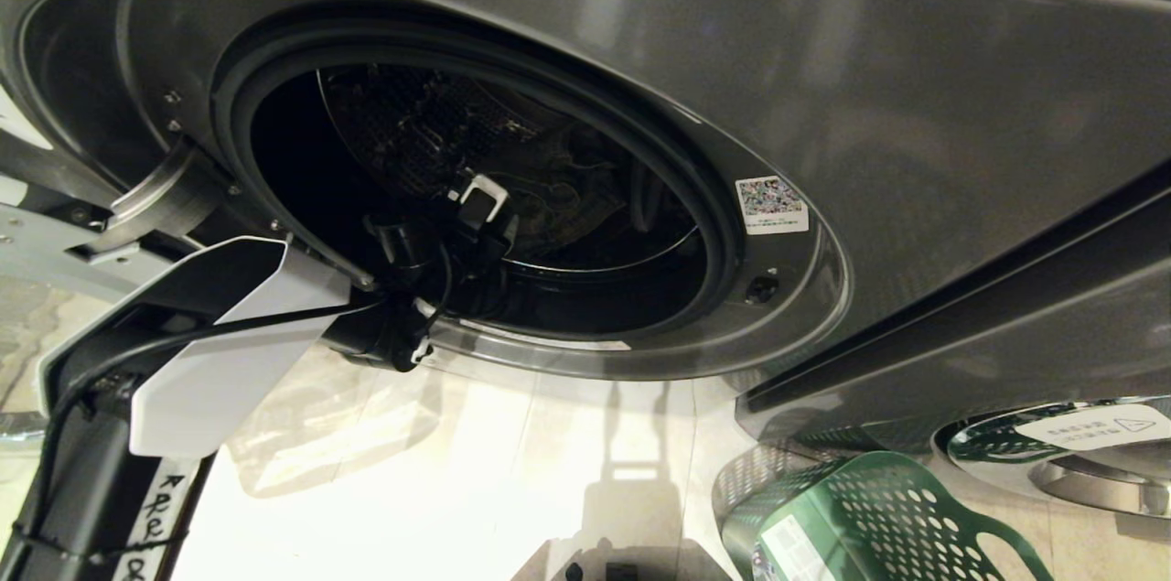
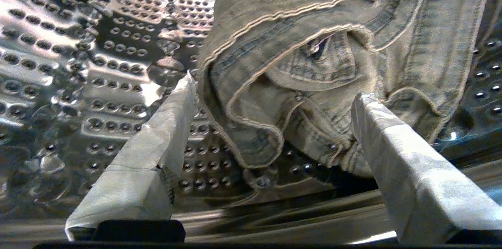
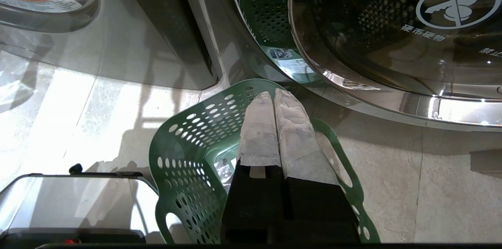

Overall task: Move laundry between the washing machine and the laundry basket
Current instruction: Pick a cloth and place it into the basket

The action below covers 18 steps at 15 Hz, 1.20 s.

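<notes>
Cloth-wrapped left claw gapes before crumpled denim in perforated steel drum.

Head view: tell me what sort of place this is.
Probably a laundry room, perhaps a shared laundromat: an open front-loading washing machine, a second machine's closed door with coin-warning signs beside it, and a green laundry basket on the tiled floor.

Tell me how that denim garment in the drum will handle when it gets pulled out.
The denim garment lies crumpled in folds, so it will probably flop and trail rather than lift stiffly. Its thick seams suggest it is fairly heavy for cloth. The open left hand may catch only one fold, letting the rest drag over the drum.
</notes>
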### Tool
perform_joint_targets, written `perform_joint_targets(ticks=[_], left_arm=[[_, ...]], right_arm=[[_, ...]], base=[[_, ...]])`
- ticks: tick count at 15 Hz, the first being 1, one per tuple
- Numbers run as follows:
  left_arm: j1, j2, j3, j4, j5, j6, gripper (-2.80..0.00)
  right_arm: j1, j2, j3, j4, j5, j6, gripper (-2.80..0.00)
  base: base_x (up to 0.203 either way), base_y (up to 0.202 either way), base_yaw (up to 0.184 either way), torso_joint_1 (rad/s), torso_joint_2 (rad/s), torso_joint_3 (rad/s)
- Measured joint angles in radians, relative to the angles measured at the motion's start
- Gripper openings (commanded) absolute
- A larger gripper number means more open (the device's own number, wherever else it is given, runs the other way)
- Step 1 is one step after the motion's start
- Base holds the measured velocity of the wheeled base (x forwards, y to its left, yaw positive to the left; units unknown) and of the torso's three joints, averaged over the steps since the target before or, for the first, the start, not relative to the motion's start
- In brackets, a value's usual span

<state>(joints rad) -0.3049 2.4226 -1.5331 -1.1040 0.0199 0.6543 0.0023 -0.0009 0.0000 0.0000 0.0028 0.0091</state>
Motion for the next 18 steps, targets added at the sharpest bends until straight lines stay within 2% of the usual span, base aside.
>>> perform_joint_targets(ticks=[6, 18], left_arm=[[0.028, 0.018, -0.053, 0.01, 0.022, 0.028, 0.0], [0.078, 0.035, -0.088, 0.026, 0.058, 0.028, 0.0]], right_arm=[[0.0, 0.0, 0.0, 0.0, 0.0, 0.0, -2.8], [0.0, 0.0, 0.0, 0.0, 0.0, 0.0, -2.8]], base=[[0.0, 0.0, 0.0, 0.0, 0.0, 0.0], [0.0, 0.0, 0.0, 0.0, 0.0, 0.0]])
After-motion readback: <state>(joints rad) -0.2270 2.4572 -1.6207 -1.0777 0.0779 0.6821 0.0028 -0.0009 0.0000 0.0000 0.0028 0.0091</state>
